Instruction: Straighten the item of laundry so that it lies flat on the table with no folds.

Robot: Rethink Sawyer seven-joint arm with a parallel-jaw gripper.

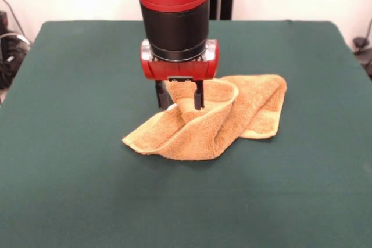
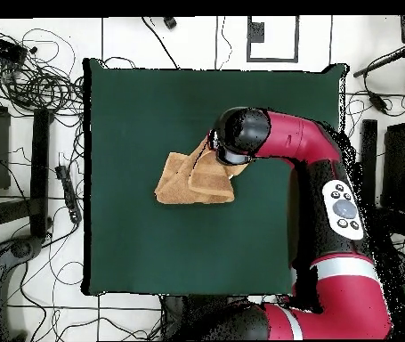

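Note:
The item of laundry (image 1: 203,132) is a golden-tan terry towel, crumpled and folded over itself near the middle of the dark green table (image 1: 75,85). My gripper (image 1: 179,105) points straight down over its end nearest the arm. The two black fingers (image 1: 199,96) hover open above the towel with nothing between them, and the towel lies crumpled on the table below them. In the overhead view the towel (image 2: 186,183) lies left of the arm's wrist (image 2: 239,134), which hides the gripper.
The green table (image 2: 134,249) stretches far beyond the towel on every side. Cables and dark equipment (image 2: 28,89) lie on the floor off its left edge in the overhead view. The red arm (image 2: 330,178) reaches in over the table's right side.

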